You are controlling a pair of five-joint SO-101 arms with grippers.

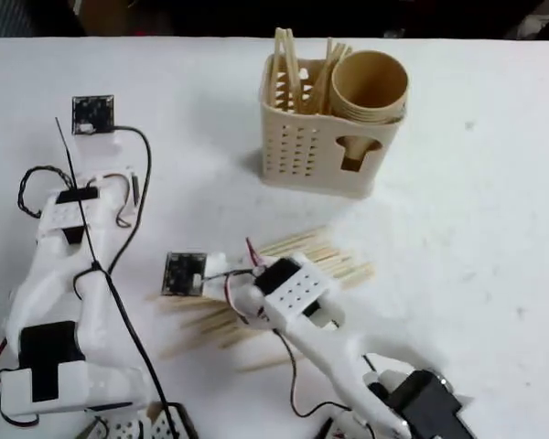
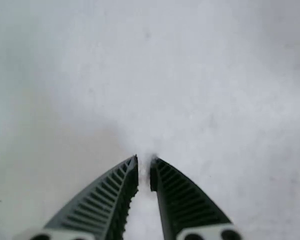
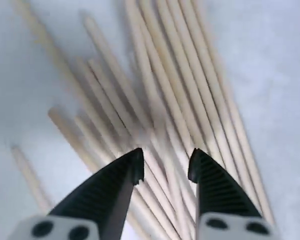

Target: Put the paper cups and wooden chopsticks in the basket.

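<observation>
A cream slotted basket stands at the back of the table. Stacked paper cups sit in its right half and several wooden chopsticks stand in its left half. More loose chopsticks lie fanned on the table in front. My right arm hangs over that pile. In the right wrist view my right gripper is open just above the chopsticks, holding nothing. My left gripper is shut over bare table, with nothing between its fingers.
My left arm rests at the table's left side with black cables trailing around it. White tabletop spreads to the right of the basket and the pile.
</observation>
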